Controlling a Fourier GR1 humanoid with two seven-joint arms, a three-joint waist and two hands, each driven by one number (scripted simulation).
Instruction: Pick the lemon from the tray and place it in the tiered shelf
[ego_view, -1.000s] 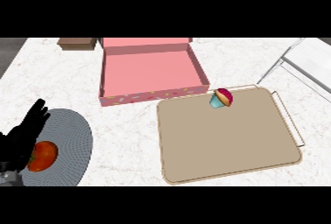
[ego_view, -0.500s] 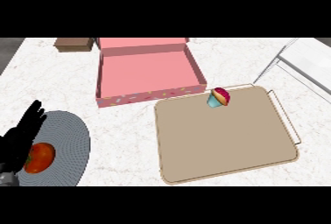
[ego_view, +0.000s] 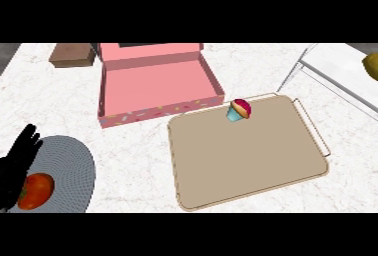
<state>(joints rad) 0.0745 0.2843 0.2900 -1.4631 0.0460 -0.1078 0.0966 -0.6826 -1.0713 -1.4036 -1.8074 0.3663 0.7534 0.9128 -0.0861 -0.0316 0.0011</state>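
A tan tray (ego_view: 244, 165) lies in the middle of the counter, and the only thing on it is a small colourful cupcake (ego_view: 239, 110) near its far edge. At the top right stands the white tiered shelf (ego_view: 325, 65). A yellow rounded lemon (ego_view: 371, 65) rests on it, cut off by the right edge of the view. My left hand (ego_view: 18, 162) rests open at the left edge, fingers up, over the rim of a grey plate (ego_view: 70, 170). My right hand does not show.
A red tomato (ego_view: 35, 191) lies on the grey plate beside my left hand. An open pink box (ego_view: 159, 85) with sprinkle dots stands behind the tray. A brown block (ego_view: 72, 55) sits at the far left corner.
The whole scene has slid slightly left in the view, bringing the lemon on the shelf into sight at the right edge. My left hand sits closer to the left edge.
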